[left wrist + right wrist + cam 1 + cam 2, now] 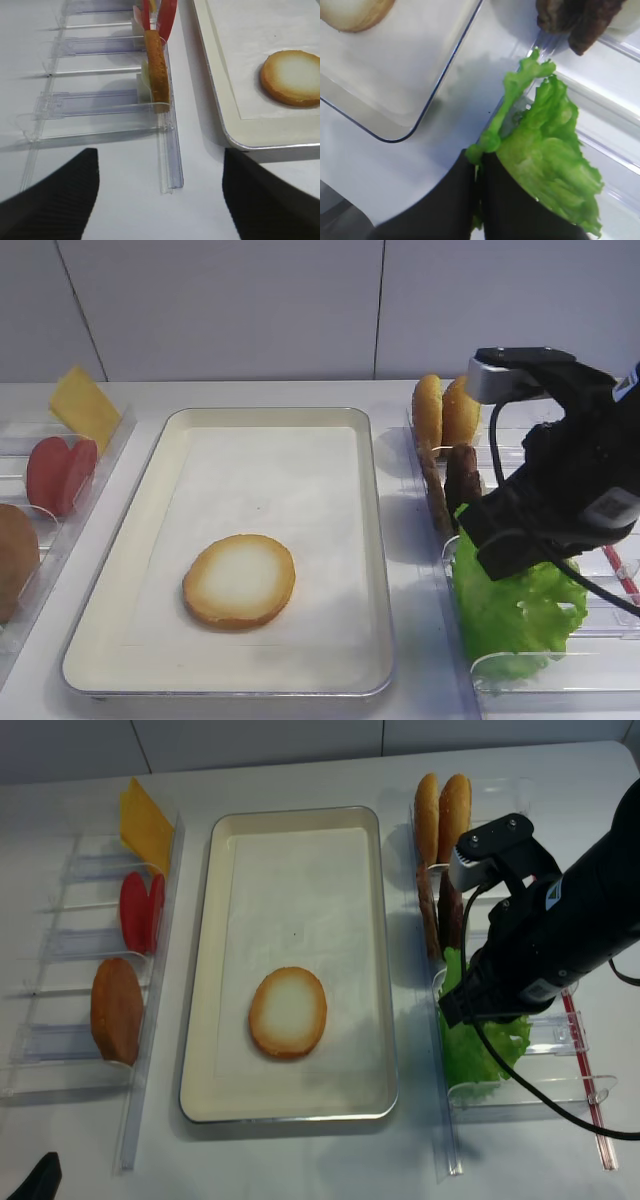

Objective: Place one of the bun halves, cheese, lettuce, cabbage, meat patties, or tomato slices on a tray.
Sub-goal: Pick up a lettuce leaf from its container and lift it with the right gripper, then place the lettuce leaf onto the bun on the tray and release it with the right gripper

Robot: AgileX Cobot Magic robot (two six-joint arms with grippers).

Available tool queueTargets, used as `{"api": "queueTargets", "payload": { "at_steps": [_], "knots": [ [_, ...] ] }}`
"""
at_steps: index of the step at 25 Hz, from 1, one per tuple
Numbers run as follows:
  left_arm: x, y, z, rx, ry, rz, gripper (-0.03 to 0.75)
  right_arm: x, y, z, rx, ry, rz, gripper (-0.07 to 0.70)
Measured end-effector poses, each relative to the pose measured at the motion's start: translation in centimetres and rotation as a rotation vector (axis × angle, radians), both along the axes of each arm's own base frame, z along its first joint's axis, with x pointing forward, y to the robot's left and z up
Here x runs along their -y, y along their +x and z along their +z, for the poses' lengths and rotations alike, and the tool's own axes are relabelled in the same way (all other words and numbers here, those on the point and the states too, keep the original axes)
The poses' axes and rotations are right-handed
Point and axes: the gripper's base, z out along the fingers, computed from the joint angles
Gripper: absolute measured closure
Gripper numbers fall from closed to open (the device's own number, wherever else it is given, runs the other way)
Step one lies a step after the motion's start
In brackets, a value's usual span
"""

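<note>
My right gripper (480,159) is shut on the edge of a bright green ruffled lettuce (547,150) leaf in the clear holder on the right (520,610). Just behind it stand dark meat patties (463,480) and two bun halves (445,412). One bun half (239,580) lies cut face up on the cream tray (378,540). On the left are the cheese (85,405), tomato slices (60,472) and another bun half (12,560). My left gripper (160,192) is open over bare table near the tray's corner.
Clear plastic holders (100,100) run along both sides of the tray, with thin rails (170,160) jutting toward the front table edge. A red stick (585,1070) lies in the right holder beside the arm's cable.
</note>
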Motion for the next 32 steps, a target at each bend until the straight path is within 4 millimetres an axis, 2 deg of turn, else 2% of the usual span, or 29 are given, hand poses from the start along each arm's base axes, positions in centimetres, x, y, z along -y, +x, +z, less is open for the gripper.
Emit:
{"api": "queueTargets", "payload": {
  "at_steps": [3,11,15,27,32],
  "knots": [
    [0.0,0.0,0.0,0.000,0.000,0.000,0.234,0.0,-0.3,0.4,-0.009,0.009,0.002,0.586],
    [0.0,0.0,0.0,0.000,0.000,0.000,0.234,0.1,-1.3,4.4,0.029,0.063,-0.008,0.586],
    [0.0,0.0,0.0,0.000,0.000,0.000,0.234,-0.1,-1.8,5.6,0.044,0.116,-0.001,0.586],
    [0.0,0.0,0.0,0.000,0.000,0.000,0.234,-1.9,-1.7,7.0,0.013,0.364,-0.043,0.587],
    [0.0,0.0,0.0,0.000,0.000,0.000,0.234,-4.0,-1.2,6.0,-0.028,0.396,-0.002,0.587]
  ]
}}
